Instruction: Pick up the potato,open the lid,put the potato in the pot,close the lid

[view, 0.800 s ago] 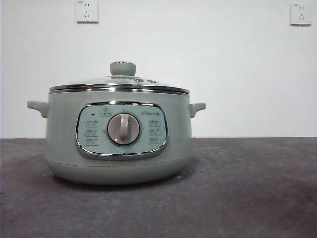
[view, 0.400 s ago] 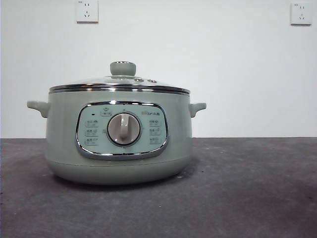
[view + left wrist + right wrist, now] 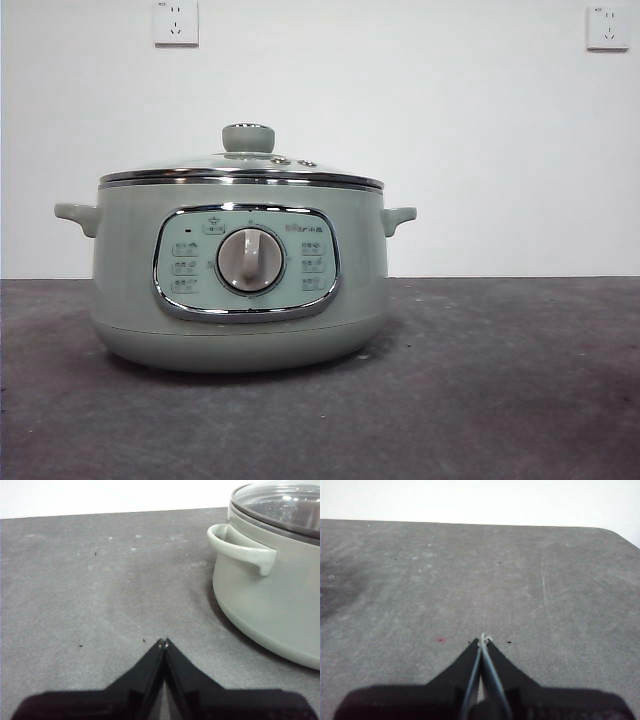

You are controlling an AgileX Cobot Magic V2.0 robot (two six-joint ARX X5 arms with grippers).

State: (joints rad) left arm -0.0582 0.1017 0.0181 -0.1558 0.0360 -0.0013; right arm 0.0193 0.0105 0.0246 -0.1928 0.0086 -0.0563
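Both end effectors, left point(image 3: 163, 642) and right point(image 3: 483, 639), pinched closed, empty; lid point(image 3: 240, 165) seated on pot point(image 3: 240, 285) (no potato visible) — locate it first

The pot point(image 3: 130, 280) is pale sage green with a chrome-framed panel; its glass lid point(image 3: 240, 170) has a chrome rim and green knob. The table point(image 3: 500, 380) is mottled dark grey. Both end effectors are black.

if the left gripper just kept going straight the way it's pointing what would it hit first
Probably nothing: the left gripper, jaws shut, points across bare table. The pot with its side handle sits off to one side of that line, though depth is hard to judge.
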